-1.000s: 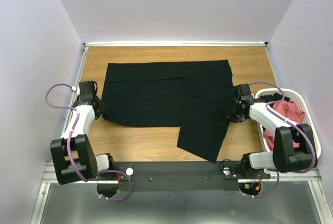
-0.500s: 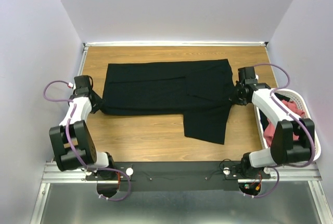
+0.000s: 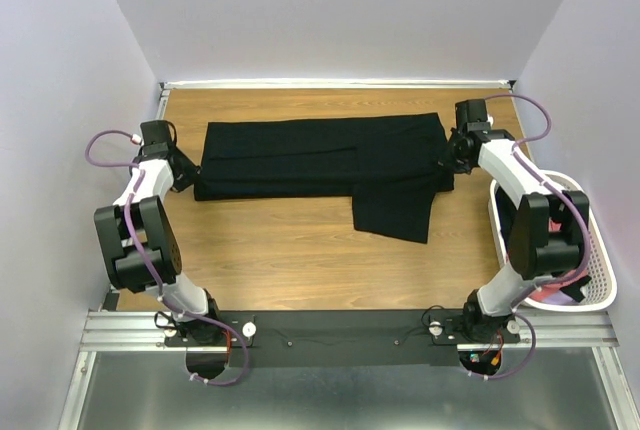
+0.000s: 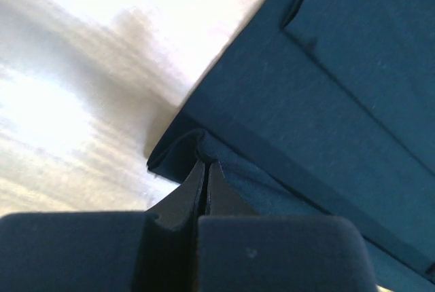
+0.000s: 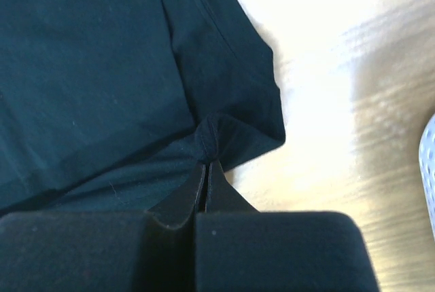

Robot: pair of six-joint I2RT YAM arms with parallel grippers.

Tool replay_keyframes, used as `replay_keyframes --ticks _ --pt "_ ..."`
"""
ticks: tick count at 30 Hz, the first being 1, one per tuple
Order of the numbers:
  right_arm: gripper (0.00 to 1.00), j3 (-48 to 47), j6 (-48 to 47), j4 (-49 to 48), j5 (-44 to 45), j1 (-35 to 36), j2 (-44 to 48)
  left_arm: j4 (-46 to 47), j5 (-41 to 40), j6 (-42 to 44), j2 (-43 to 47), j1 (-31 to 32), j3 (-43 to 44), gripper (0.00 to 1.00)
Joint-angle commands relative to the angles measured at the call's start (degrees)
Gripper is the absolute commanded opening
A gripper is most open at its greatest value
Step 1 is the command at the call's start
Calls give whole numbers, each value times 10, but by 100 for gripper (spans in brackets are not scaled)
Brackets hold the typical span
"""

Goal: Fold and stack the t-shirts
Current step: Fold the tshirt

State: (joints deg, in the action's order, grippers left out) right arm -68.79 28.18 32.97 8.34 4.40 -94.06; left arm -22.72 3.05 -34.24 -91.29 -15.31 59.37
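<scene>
The black t-shirt (image 3: 320,155) lies across the far half of the wooden table, folded lengthwise, with one flap (image 3: 392,215) hanging toward me at the right. My left gripper (image 3: 188,182) is shut on the shirt's near left corner; the left wrist view shows its fingers pinching a fold of black cloth (image 4: 197,146). My right gripper (image 3: 447,162) is shut on the shirt's right edge; the right wrist view shows the pinched hem (image 5: 214,136). A salmon-red shirt (image 3: 545,295) barely shows in the white basket (image 3: 600,270), mostly hidden by my right arm.
The white mesh basket stands at the table's right edge, beside the right arm's base. Lavender walls close in the left, far and right sides. Bare wood (image 3: 290,260) lies between the shirt and the black front rail (image 3: 320,328).
Both grippers have moved away from me toward the far edge, carrying the shirt's near edge over itself. The shirt is now a narrower band and the hanging flap is shorter.
</scene>
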Motion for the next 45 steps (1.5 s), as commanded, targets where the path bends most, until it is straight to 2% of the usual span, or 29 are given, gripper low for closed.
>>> replay_keyframes --ticks 1,13,32,45 --pt "0 -30 -17 3 36 -12 -33 18 5 -5 -37 3 25 0" --pt "1 -56 -28 -8 38 -26 -81 39 -15 2 -111 19 60 0" --pt "1 -85 -20 -22 38 -26 -88 68 -26 -21 -109 16 29 0" --pt "1 -134 -21 -26 33 -27 -139 74 -41 -22 -117 10 21 0"
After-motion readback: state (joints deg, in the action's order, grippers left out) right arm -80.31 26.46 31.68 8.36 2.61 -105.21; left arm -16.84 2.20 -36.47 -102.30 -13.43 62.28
